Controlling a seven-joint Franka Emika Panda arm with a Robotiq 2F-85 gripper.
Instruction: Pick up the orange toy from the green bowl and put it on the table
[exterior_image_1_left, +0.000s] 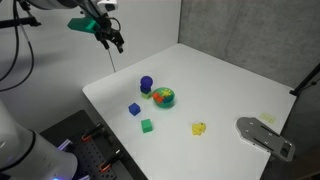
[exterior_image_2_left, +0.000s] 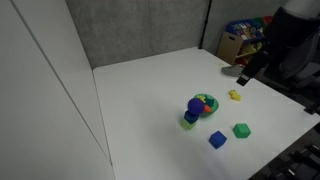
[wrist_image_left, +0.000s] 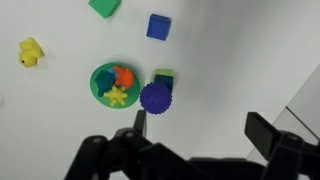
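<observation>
- Step in hand: approach before the pick; nothing is grasped yet.
- Gripper (wrist_image_left: 200, 132): fingers are seen spread wide apart in the wrist view, with nothing between them; in an exterior view the gripper (exterior_image_1_left: 114, 41) is held high above the table (exterior_image_1_left: 225, 80), well apart from the toys.
- Orange toy (wrist_image_left: 123, 75): it is seated inside the green bowl (wrist_image_left: 93, 84), toward one side; it is shared with a yellow piece (wrist_image_left: 118, 96) and something blue that is too small to be identified; the toy is also made out as a small red-orange spot (exterior_image_1_left: 158, 96) in an exterior view.
- Bowl neighbours: a purple knobbly ball (wrist_image_left: 155, 97) is placed just beside the bowl, on top of a stack: a dark blue block on a small green block (wrist_image_left: 163, 76).
- Loose items farther off: blue cube (wrist_image_left: 158, 26), green cube (wrist_image_left: 103, 7), yellow toy (wrist_image_left: 31, 52); a grey flat part (exterior_image_1_left: 265, 136) is laid near the table edge.
- Next move, as judged: the gripper is to be shifted sideways until the orange toy is centred between the fingers, then lowered into the bowl; the fingers should be turned so that the yellow piece and the rim are missed.
- Risk: the purple ball may be knocked, or the yellow piece pinched along with the toy; the shallow bowl may be dragged if a finger is caught on its rim.
- Drop zone: bare table is available beyond the stack, away from the cubes.
</observation>
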